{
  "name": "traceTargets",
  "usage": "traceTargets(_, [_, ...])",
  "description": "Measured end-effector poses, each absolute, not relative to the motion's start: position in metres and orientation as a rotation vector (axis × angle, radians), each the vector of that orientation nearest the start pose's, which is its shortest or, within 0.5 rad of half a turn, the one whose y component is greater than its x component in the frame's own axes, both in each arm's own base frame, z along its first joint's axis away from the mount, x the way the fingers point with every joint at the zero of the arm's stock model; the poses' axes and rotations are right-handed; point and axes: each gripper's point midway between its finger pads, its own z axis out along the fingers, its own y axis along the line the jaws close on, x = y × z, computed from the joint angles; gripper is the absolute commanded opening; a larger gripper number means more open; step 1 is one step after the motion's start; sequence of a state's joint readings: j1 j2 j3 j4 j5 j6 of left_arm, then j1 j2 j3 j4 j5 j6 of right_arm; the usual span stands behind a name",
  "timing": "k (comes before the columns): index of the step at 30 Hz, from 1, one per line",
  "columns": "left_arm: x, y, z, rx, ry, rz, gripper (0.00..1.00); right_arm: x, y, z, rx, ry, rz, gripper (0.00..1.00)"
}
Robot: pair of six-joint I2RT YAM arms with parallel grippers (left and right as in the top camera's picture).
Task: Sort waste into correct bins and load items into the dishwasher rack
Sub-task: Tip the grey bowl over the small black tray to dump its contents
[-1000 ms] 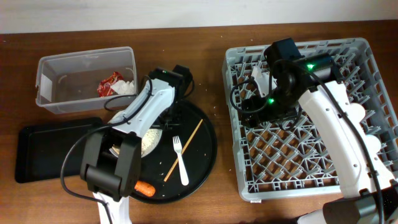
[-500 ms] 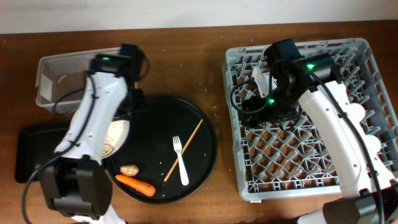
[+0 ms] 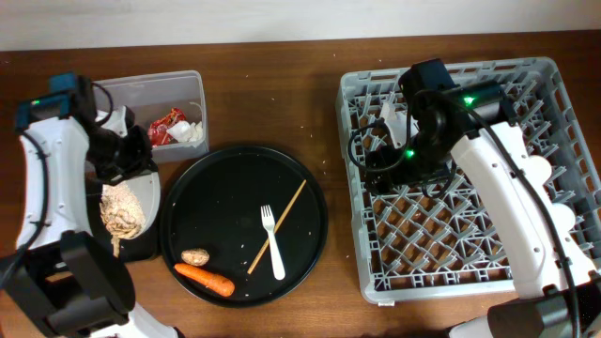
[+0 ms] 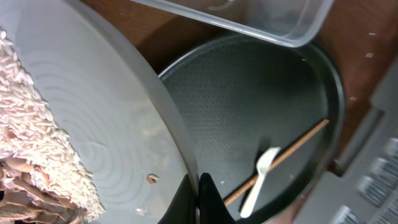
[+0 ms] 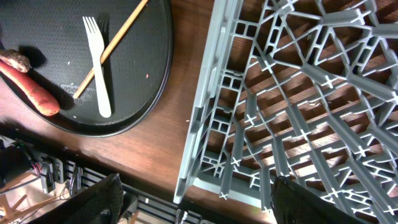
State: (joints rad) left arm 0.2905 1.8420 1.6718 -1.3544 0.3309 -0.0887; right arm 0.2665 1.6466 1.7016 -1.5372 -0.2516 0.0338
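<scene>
Your left gripper (image 4: 198, 198), clamped tight on the rim of the wide pale-grey bowl (image 3: 122, 208), holds it over the shallow black tray (image 3: 143, 249). Tilt it steeply so the rice (image 4: 37, 143) lands inside. Your right gripper (image 5: 200, 196) hangs spread wide and empty over the rack (image 3: 441, 235).

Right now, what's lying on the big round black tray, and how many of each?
white fork: 1
wooden stick: 1
orange carrot: 1
brown food lump: 1
Total: 4
</scene>
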Motion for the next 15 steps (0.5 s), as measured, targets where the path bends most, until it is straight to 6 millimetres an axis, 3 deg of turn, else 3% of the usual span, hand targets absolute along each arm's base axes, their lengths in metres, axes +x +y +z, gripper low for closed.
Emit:
traceTargets(7, [0.348,0.068,0.167,-0.560,2.829,-0.814,0.01,0.281,0.121,0.211,-0.373,3.043,0.404,0.79])
traceTargets(15, [0.338,0.077,0.192,-0.538,2.648,-1.094,0.00,0.279,0.121,0.210,-0.373,3.049,0.403,0.79])
